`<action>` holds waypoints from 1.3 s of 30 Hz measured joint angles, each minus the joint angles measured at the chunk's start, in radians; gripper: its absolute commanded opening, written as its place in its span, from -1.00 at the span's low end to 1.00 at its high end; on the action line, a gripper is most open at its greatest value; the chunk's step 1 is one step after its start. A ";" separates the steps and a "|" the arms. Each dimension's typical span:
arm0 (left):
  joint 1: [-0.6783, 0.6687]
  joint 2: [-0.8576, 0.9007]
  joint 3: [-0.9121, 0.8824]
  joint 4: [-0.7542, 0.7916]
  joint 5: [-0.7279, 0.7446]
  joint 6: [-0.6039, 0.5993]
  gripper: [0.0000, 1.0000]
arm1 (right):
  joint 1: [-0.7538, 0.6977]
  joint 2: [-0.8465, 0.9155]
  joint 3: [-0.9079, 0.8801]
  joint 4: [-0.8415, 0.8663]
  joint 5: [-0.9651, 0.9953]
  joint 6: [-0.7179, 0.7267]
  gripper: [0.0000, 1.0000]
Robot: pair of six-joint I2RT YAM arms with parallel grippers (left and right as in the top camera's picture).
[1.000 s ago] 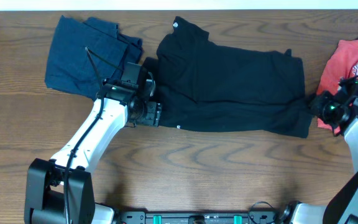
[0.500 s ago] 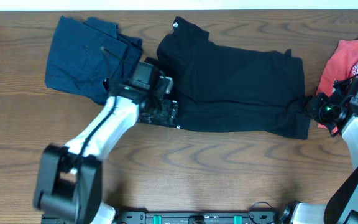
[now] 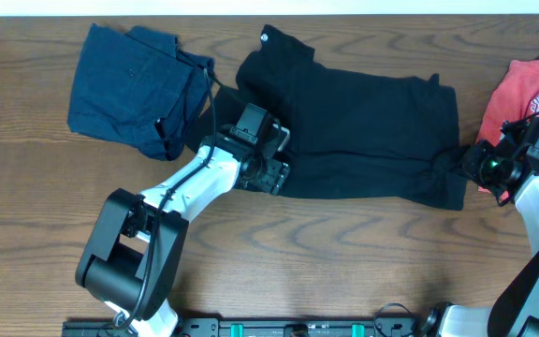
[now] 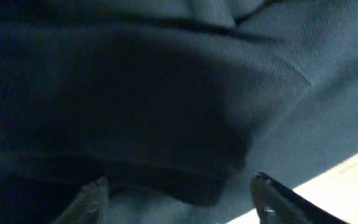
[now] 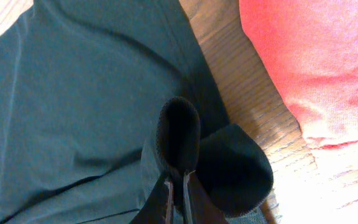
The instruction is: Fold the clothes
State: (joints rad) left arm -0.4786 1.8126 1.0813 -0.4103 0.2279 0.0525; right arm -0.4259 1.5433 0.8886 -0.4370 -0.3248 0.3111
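The black T-shirt [image 3: 363,131] lies spread across the middle of the table. My left gripper [image 3: 279,178] sits at its lower left edge. In the left wrist view its fingers [image 4: 179,190] are wide apart with a fold of the black fabric [image 4: 166,112] between them. My right gripper [image 3: 471,161] is at the shirt's lower right corner. In the right wrist view it [image 5: 178,183] is shut on a pinched fold of the black T-shirt [image 5: 73,93]. The navy garment [image 3: 124,84] lies at the far left. The coral-red lettered T-shirt [image 3: 522,98] lies at the right edge and shows in the right wrist view [image 5: 316,62].
The wooden table [image 3: 344,262] shows bare wood along the front. A strip of wood [image 5: 219,43] separates the black shirt from the coral-red one. The right arm stands just in front of the coral-red shirt.
My left arm has swung right, from the navy garment's edge onto the black shirt's lower left edge. The right gripper has barely moved and keeps its hold.
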 measured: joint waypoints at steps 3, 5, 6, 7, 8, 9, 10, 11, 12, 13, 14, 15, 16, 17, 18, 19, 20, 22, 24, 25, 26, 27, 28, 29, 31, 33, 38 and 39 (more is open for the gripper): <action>0.000 0.000 0.000 0.025 -0.015 0.005 -0.08 | 0.000 0.000 0.000 0.000 0.000 0.000 -0.94; 0.000 0.000 0.000 0.030 -0.019 0.005 -0.24 | 0.000 0.000 0.000 0.000 0.000 0.000 -0.93; 0.000 0.000 0.000 0.031 -0.023 0.008 -0.31 | 0.000 0.000 0.000 0.000 0.000 0.000 -0.93; 0.000 0.002 0.000 0.032 -0.024 0.010 -0.38 | 0.000 0.000 0.000 0.000 0.000 0.000 -0.93; 0.000 0.004 0.000 0.033 -0.025 0.009 -0.47 | 0.000 0.000 0.000 0.000 0.000 0.000 -0.93; 0.000 0.007 0.000 0.032 -0.025 0.008 -0.53 | 0.000 0.000 0.000 0.000 0.000 0.000 -0.93; 0.000 0.011 0.000 0.031 -0.025 0.010 -0.63 | 0.000 0.000 0.000 0.000 0.000 0.000 -0.93; 0.000 0.015 0.000 0.030 -0.026 0.010 -0.73 | 0.000 0.000 0.000 0.000 0.000 0.000 -0.93; 0.000 0.017 0.000 0.027 -0.026 0.007 -0.80 | 0.000 0.000 0.000 0.000 0.000 0.000 -0.93; 0.000 0.018 0.000 0.023 -0.026 0.013 -0.87 | 0.000 0.000 0.000 0.000 0.000 0.000 -0.94; 0.000 0.018 0.000 0.021 -0.026 0.012 -0.88 | 0.000 0.000 0.000 0.000 0.000 0.000 -0.93; 0.000 0.018 0.001 0.013 -0.025 0.014 -0.88 | 0.000 0.000 0.000 0.000 0.000 0.000 -0.93; 0.000 0.018 0.003 0.000 -0.025 0.013 -0.88 | 0.000 0.000 0.000 0.000 0.000 0.000 -0.93; 0.000 0.017 0.008 -0.016 -0.026 0.012 -0.88 | 0.000 0.000 0.000 0.000 0.000 0.000 -0.93; 0.000 0.016 0.013 -0.028 -0.026 0.012 -0.88 | 0.000 0.000 0.000 0.000 0.001 0.000 -0.92; 0.000 0.013 0.021 -0.036 -0.026 0.013 -0.88 | 0.000 0.000 0.000 0.000 0.001 0.000 -0.92; 0.000 0.006 0.031 -0.040 -0.030 0.013 -0.88 | 0.000 0.000 0.000 0.000 0.001 0.000 -0.93; 0.000 -0.016 0.054 -0.042 -0.049 0.015 -0.88 | 0.000 0.000 0.000 0.000 0.002 0.000 -0.92; 0.000 -0.046 0.078 -0.037 -0.084 0.027 -0.88 | 0.000 0.000 0.000 0.000 0.002 0.000 -0.92; 0.000 -0.060 0.087 -0.031 -0.102 0.034 -0.88 | 0.000 0.000 0.000 0.000 0.002 0.000 -0.92; 0.000 -0.077 0.095 -0.023 -0.124 0.042 -0.88 | 0.000 0.000 0.000 0.000 0.001 0.000 -0.92; 0.000 -0.089 0.100 -0.016 -0.138 0.051 -0.88 | 0.000 0.000 0.000 0.000 -0.001 0.000 -0.92; 0.000 -0.097 0.104 -0.011 -0.151 0.058 -0.87 | 0.000 0.000 0.000 0.000 -0.002 0.000 -0.92; 0.000 -0.101 0.107 -0.008 -0.162 0.070 -0.86 | 0.000 0.000 0.000 0.000 -0.004 0.000 -0.92; 0.000 -0.100 0.107 -0.005 -0.188 0.089 -0.80 | 0.000 0.000 0.000 0.005 -0.006 0.000 -0.91; 0.000 -0.097 0.107 0.010 -0.217 0.105 -0.70 | 0.000 0.000 0.000 0.016 -0.012 0.000 -0.90; 0.000 -0.096 0.107 0.051 -0.267 0.125 -0.49 | 0.000 0.000 0.000 0.067 -0.042 0.002 -0.79; 0.000 -0.096 0.107 0.051 -0.272 0.126 -0.49 | 0.000 0.000 0.000 0.078 -0.048 0.003 -0.77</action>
State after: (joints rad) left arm -0.4789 1.7168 1.1885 -0.3592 -0.0444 0.1783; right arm -0.4255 1.5433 0.8886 -0.3588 -0.3733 0.3138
